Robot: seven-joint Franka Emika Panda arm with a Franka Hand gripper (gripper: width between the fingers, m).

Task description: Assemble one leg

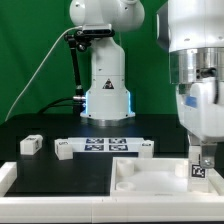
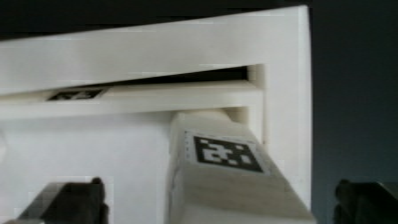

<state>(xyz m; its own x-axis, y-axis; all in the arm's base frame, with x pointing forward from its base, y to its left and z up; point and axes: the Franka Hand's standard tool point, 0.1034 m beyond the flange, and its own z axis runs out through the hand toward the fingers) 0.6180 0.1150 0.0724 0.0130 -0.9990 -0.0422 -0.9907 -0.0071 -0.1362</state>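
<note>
The leg (image 1: 200, 166), a small white block with a black-and-white marker, stands upright at the corner of the large white tray-like piece (image 1: 135, 168) on the exterior view's right. My gripper (image 1: 201, 156) hangs right over it. In the wrist view the leg (image 2: 226, 155) rises between my two dark fingertips (image 2: 75, 203), with a gap on each side, so the jaws stand open around it. The tray-like piece (image 2: 107, 70) fills the wrist view behind the leg.
The marker board (image 1: 105, 146) lies behind the tray-like piece. Loose white legs sit at the exterior view's left (image 1: 30, 144), beside the board (image 1: 63, 150) and at its other end (image 1: 145, 147). The robot base (image 1: 105, 85) stands at the back.
</note>
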